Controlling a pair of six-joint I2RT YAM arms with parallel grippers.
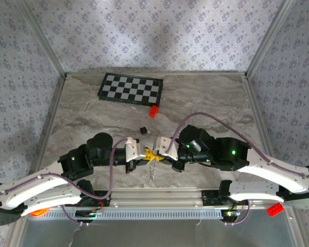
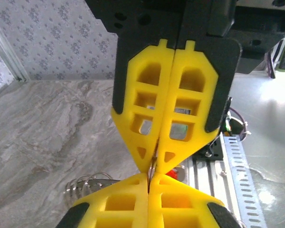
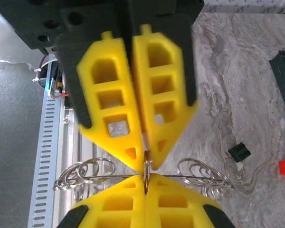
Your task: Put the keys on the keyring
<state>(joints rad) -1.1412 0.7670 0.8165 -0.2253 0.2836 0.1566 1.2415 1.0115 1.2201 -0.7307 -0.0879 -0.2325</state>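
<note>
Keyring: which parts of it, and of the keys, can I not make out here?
Keyring middle, right wrist view: hidden where the shut right tool and left tool pinch it.
Keyring, left wrist view: mostly behind the left tool; some loops show.
Keyring, top view: too small, a thin dangling strand.
Keys: whether one is threaded cannot be told; both tools cover that spot.

Two grippers, left gripper [image 1: 147, 155] and right gripper [image 1: 157, 153]; one keyring [image 3: 199, 173] between their fingers; one black cube [image 1: 142, 129]; one checkerboard [image 1: 131, 88]; two red blocks [image 1: 153, 111]
</note>
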